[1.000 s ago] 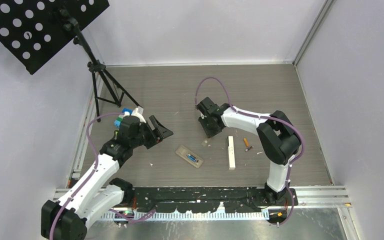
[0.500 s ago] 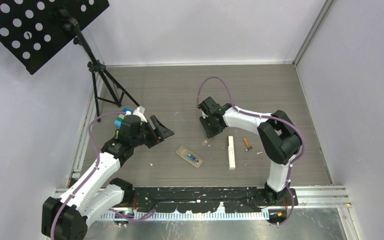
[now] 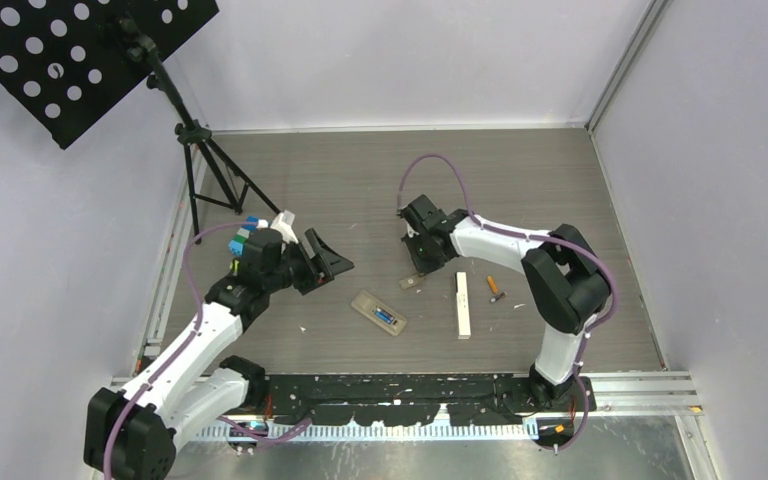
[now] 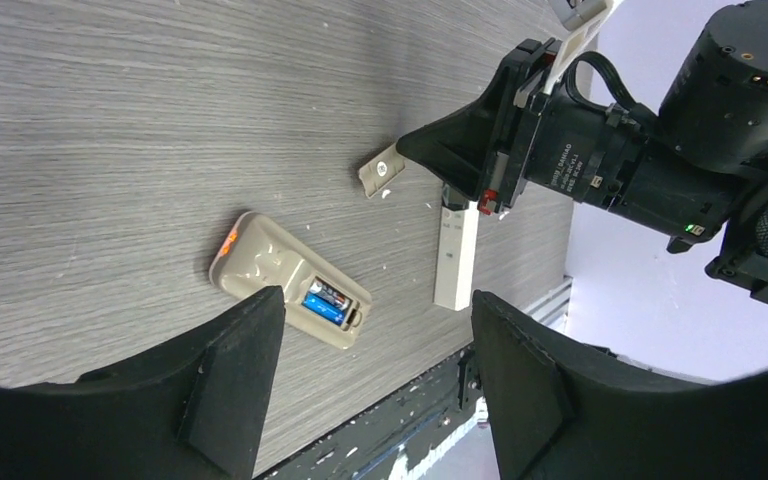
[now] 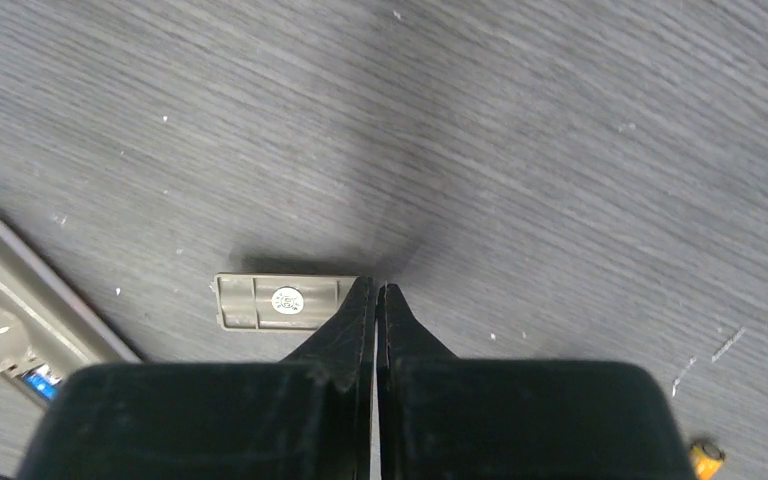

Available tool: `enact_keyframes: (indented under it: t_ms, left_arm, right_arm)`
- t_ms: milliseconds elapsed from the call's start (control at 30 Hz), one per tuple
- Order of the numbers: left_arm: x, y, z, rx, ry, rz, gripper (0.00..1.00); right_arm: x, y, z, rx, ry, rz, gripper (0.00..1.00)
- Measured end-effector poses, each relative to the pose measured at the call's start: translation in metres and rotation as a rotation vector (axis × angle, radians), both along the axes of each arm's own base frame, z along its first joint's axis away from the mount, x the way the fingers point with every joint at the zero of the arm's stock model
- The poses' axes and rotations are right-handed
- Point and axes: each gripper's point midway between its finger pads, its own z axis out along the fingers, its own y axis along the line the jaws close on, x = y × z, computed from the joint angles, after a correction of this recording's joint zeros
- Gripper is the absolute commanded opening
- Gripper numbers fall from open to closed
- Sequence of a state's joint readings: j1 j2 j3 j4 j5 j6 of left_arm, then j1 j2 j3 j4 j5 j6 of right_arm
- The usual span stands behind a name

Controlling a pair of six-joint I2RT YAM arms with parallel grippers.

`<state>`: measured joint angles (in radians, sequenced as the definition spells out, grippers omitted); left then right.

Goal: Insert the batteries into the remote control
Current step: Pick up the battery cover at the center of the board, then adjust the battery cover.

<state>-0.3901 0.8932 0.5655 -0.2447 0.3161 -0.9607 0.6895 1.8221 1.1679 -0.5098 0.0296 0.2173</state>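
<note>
Right tool [image 5: 375,292] pinched shut, empty, tips just beside a small beige cover [image 5: 280,302]. Left tool [image 4: 375,305] gapes empty; ahead of it the beige remote [image 4: 270,265] holds 1 blue battery [image 4: 328,305], perhaps 2.

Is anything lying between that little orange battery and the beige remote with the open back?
Yes. The white remote lies flat between the orange battery and the beige remote, right across the straight path.

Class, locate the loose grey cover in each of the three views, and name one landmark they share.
Top view: loose grey cover, mid-table.
Left wrist: cover, upper middle.
Right wrist: cover, left of centre, at the shut right gripper.
Shared landmark: beige remote, close beside it everywhere.
</note>
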Motion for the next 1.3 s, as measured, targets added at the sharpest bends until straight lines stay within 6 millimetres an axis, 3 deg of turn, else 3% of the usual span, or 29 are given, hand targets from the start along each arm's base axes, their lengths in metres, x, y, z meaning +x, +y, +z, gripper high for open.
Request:
enact_keyframes:
  t_ms: [100,200,367,467,567,633,1067,1233,1300]
  left_arm:
    - [0.000,-0.005,0.002,-0.023,-0.011,-0.027,0.74]
    - [0.000,-0.013,0.001,-0.037,-0.011,-0.057,0.76]
    - [-0.003,-0.033,-0.004,-0.059,0.003,-0.120,0.78]
    - [-0.006,-0.047,-0.002,-0.092,0.007,-0.159,0.77]
    - [-0.008,-0.056,0.000,-0.122,0.016,-0.178,0.72]
    - [-0.007,-0.058,0.002,-0.139,0.017,-0.181,0.59]
    - [-0.012,-0.066,0.005,-0.174,0.034,-0.225,0.02]
    - [-0.013,-0.066,0.003,-0.159,0.024,-0.242,0.00]
    - [-0.013,-0.067,0.004,-0.148,0.008,-0.255,0.00]
  right_arm:
    - [-0.001,0.000,0.012,0.029,-0.018,-0.025,0.00]
    - [-0.002,0.008,0.038,0.116,-0.052,-0.048,0.00]
    - [-0.013,0.038,0.096,0.292,-0.140,-0.019,0.00]
    - [-0.030,0.061,0.118,0.358,-0.169,0.033,0.00]
    - [-0.044,0.076,0.122,0.379,-0.165,0.071,0.00]
    - [-0.050,0.080,0.122,0.383,-0.157,0.078,0.00]
    - [-0.051,0.082,0.123,0.394,-0.148,0.046,0.00]
    - [-0.049,0.081,0.124,0.397,-0.145,0.017,0.01]
    - [-0.049,0.081,0.125,0.400,-0.137,-0.003,0.20]
